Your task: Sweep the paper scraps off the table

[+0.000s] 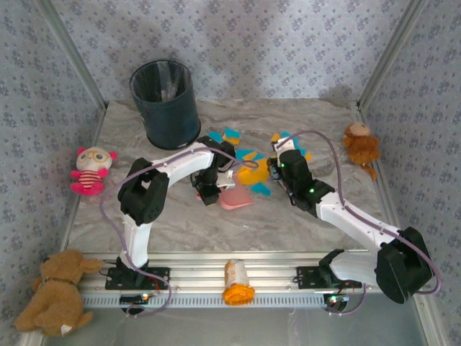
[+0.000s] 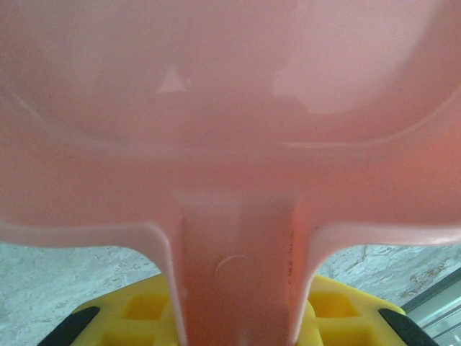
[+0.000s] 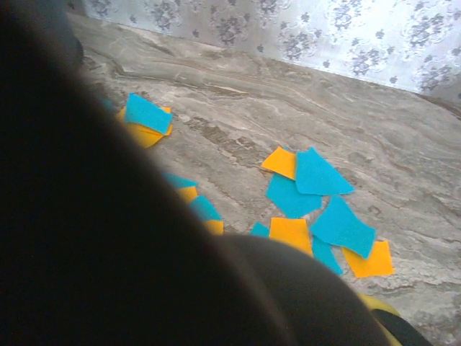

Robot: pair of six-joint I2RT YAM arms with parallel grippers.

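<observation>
The paper scraps (image 1: 248,167), orange-yellow and turquoise, lie scattered on the far middle of the marble-veined table (image 1: 180,223), between the two grippers and a little beyond them. The left gripper (image 1: 210,191) is pinched on the handle of a pink dustpan (image 1: 235,197), whose pan sits on the table just beside the nearest scraps; the left wrist view shows the handle between the yellow fingers (image 2: 144,310). The right gripper (image 1: 279,167) has its jaws closed on something at the right edge of the scatter. A dark blurred mass (image 3: 108,238) hides some scraps in its wrist view; what it is I cannot tell. A black waste bin (image 1: 166,104) stands at the far left. A pink plush doll (image 1: 90,170), a brown teddy bear (image 1: 54,292) and a brown plush animal (image 1: 360,146) sit at the edges, and an orange bottle (image 1: 238,282) lies on the near rail
</observation>
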